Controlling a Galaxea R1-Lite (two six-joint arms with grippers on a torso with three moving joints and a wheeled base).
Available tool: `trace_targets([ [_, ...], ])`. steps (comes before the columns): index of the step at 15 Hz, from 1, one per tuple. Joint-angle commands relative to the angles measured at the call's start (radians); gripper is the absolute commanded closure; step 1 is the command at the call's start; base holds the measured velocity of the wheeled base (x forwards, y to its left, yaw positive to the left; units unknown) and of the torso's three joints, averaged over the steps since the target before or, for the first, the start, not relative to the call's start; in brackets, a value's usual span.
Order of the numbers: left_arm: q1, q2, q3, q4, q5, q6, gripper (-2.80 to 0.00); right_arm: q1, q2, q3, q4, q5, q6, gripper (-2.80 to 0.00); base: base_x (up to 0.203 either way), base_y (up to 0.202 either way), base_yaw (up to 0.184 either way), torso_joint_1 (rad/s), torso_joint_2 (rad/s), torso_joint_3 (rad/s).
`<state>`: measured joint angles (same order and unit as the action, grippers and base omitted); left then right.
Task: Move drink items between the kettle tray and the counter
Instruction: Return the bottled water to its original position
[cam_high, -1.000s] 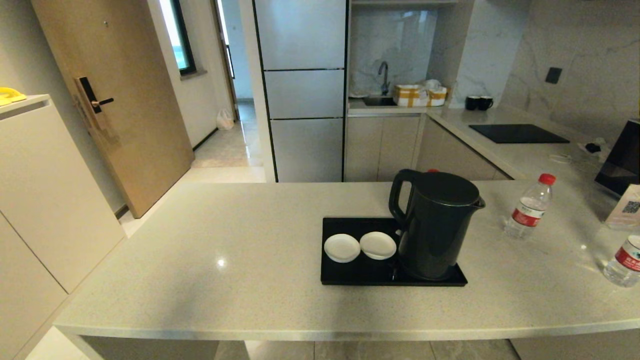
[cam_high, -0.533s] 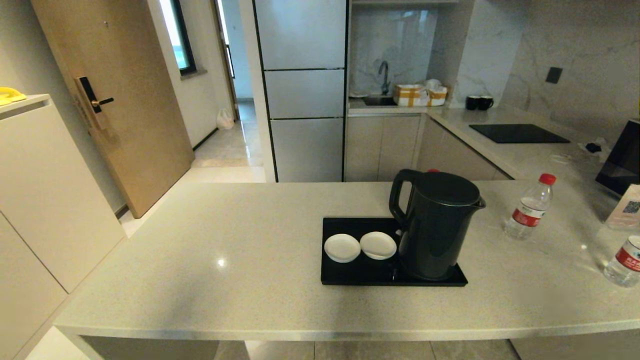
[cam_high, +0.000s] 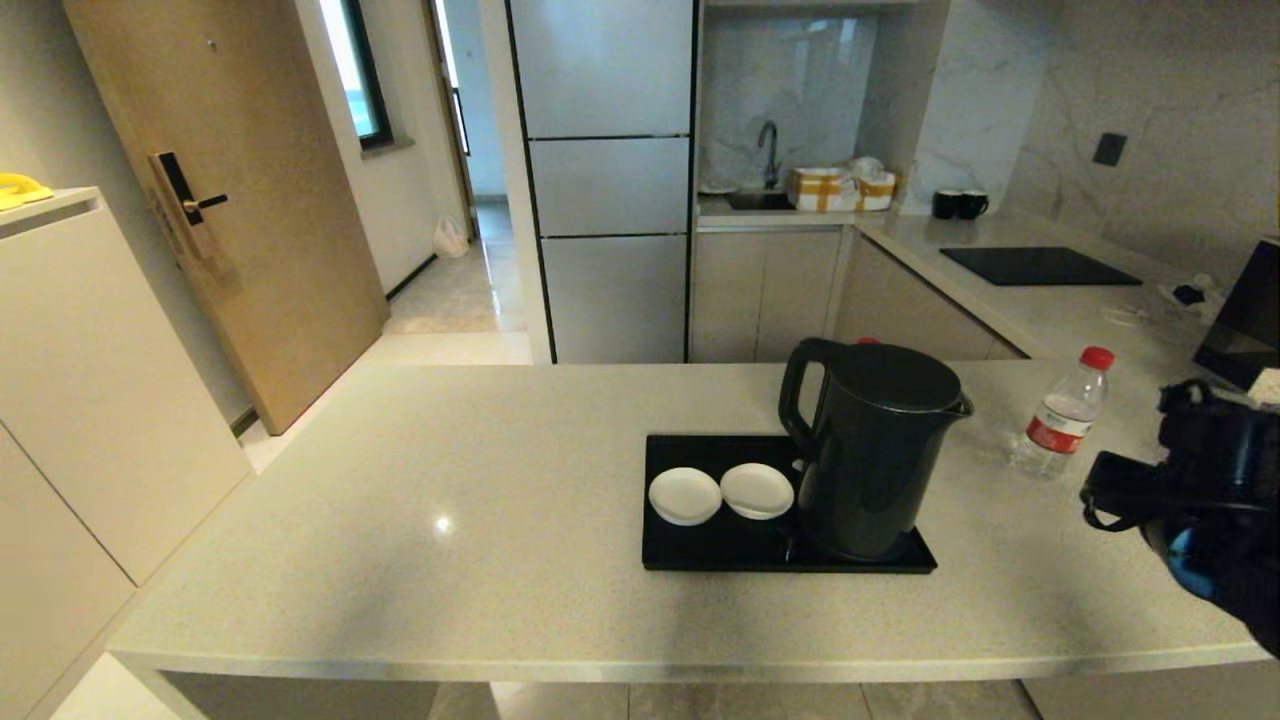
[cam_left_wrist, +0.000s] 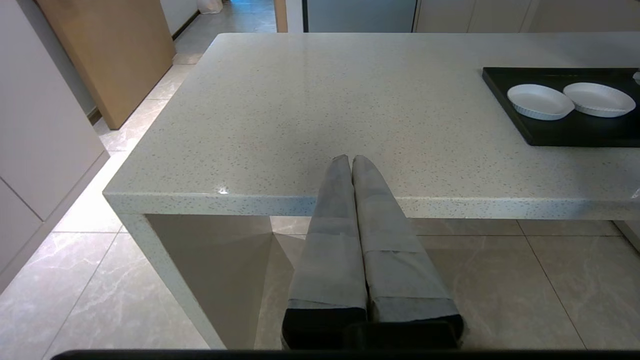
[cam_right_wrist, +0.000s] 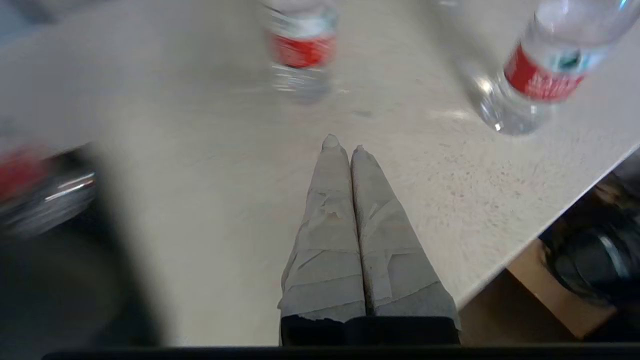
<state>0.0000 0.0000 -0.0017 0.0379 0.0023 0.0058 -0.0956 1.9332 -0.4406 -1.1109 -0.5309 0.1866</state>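
Note:
Three clear water bottles with red labels stand on the pale speckled counter (cam_high: 450, 480). One bottle (cam_high: 1062, 412) with a red cap is right of the kettle; in the head view my right arm (cam_high: 1200, 500) hides another. The right wrist view shows the far bottle (cam_right_wrist: 301, 50) and the nearer bottle (cam_right_wrist: 542, 75), ahead of my right gripper (cam_right_wrist: 345, 145), which is shut, empty and touches neither. The black kettle tray (cam_high: 700, 545) holds the third bottle, behind the kettle. My left gripper (cam_left_wrist: 351, 159) is shut and empty, at the counter's front edge, left of the tray (cam_left_wrist: 550, 135).
A dark kettle (cam_high: 875, 450) and two white coasters (cam_high: 684, 496) (cam_high: 757, 491) sit on the tray. A black cooktop panel (cam_high: 1040, 266) lies on the back counter. A black object (cam_high: 1245, 320) stands at the far right. The counter's corner edge (cam_right_wrist: 550, 240) is close beside my right gripper.
My right arm has come into the head view from the right and now covers the nearer bottle. The bottles, kettle and tray have not moved.

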Motion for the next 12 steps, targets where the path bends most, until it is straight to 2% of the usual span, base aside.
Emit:
trace_targets([
  [1, 0.000, 0.000, 0.000, 0.000, 0.001, 0.000, 0.00, -0.053, 0.325, 0.000, -0.307, -0.058, -0.010, 0.00, 0.000, 0.000, 0.000, 0.000, 0.00, 0.000],
  [3, 0.000, 0.000, 0.000, -0.001, 0.001, 0.000, 0.00, -0.137, 0.349, -0.025, -0.390, -0.098, -0.030, 0.00, 0.000, 0.000, 0.000, 0.000, 0.00, 0.000],
  [7, 0.001, 0.000, 0.000, 0.000, 0.001, 0.000, 0.00, -0.258, 0.411, -0.158, -0.381, -0.188, -0.073, 0.00, 0.000, 0.000, 0.000, 0.000, 0.00, 0.000],
  [12, 0.000, 0.000, 0.000, 0.000, 0.001, 0.000, 0.00, -0.318, 0.435, -0.219, -0.384, -0.258, -0.116, 0.00, 0.000, 0.000, 0.000, 0.000, 0.00, 0.000],
])
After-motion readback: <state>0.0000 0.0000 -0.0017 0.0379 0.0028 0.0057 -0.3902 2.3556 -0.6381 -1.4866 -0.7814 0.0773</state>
